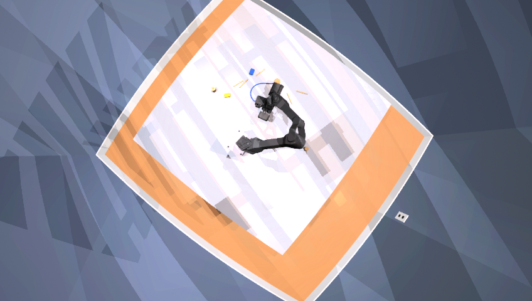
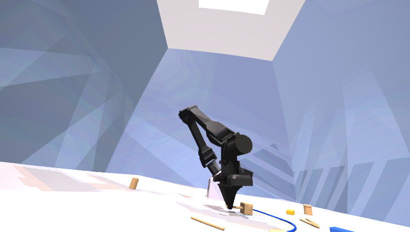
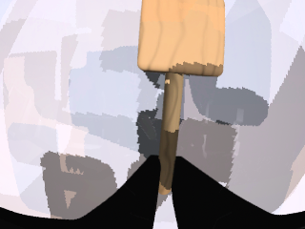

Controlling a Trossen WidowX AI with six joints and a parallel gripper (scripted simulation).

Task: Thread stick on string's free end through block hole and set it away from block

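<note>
My gripper (image 3: pixel 164 163) (image 2: pixel 230 206) points down at the table and is shut on the thin wooden stick (image 3: pixel 171 121) (image 2: pixel 237 206). The stick sticks out of the near face of the wooden block (image 3: pixel 182 32) (image 2: pixel 246 208). The block sits on the table just beyond the fingertips. The blue string (image 2: pixel 276 218) (image 1: pixel 252 90) comes out from behind the block's far side and curves away to the round button (image 1: pixel 276 80). In the top view the arm hides the block and the fingers.
Loose sticks lie around: one (image 2: pixel 207 223) in front of the gripper, two (image 2: pixel 309 222) (image 1: pixel 240 83) past the string, another (image 1: pixel 301 91) to the right. A yellow piece (image 2: pixel 290 211) (image 1: pixel 226 95), a blue piece (image 1: pixel 251 71) and short wooden cylinders (image 2: pixel 307 209) (image 2: pixel 133 182) stand nearby.
</note>
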